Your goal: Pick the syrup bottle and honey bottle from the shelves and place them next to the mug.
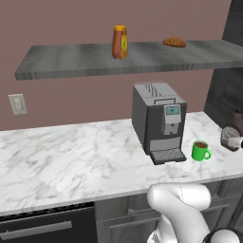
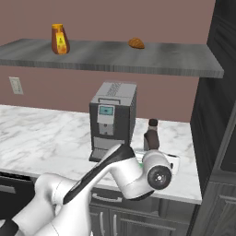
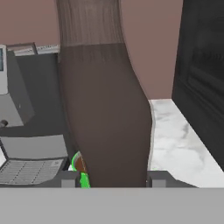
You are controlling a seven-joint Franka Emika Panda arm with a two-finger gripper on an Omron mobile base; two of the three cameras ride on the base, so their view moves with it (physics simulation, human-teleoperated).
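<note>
Our gripper (image 3: 109, 180) is clamped on the syrup bottle (image 3: 105, 109), one finger on each side of its dark body low down; in the hand view the bottle stands upright and close in front of the lens. Just beside it, partly hidden behind its base, sits the mug (image 3: 78, 168), and beyond that the coffee machine (image 3: 26, 113); so the bottle is over the counter (image 2: 37, 133) at the mug's right, near the dark cabinet (image 3: 201, 78). From the right base view the bottle's cap and neck (image 2: 151, 133) rise above the arm; whether its base touches the marble we cannot tell. The honey bottle (image 1: 119, 42) waits on the shelf (image 1: 61, 59), well apart from a croissant (image 1: 174, 42). The risks, as we judge them: letting go before the base is down would tip the bottle; drifting left would knock the mug and spill it.
</note>
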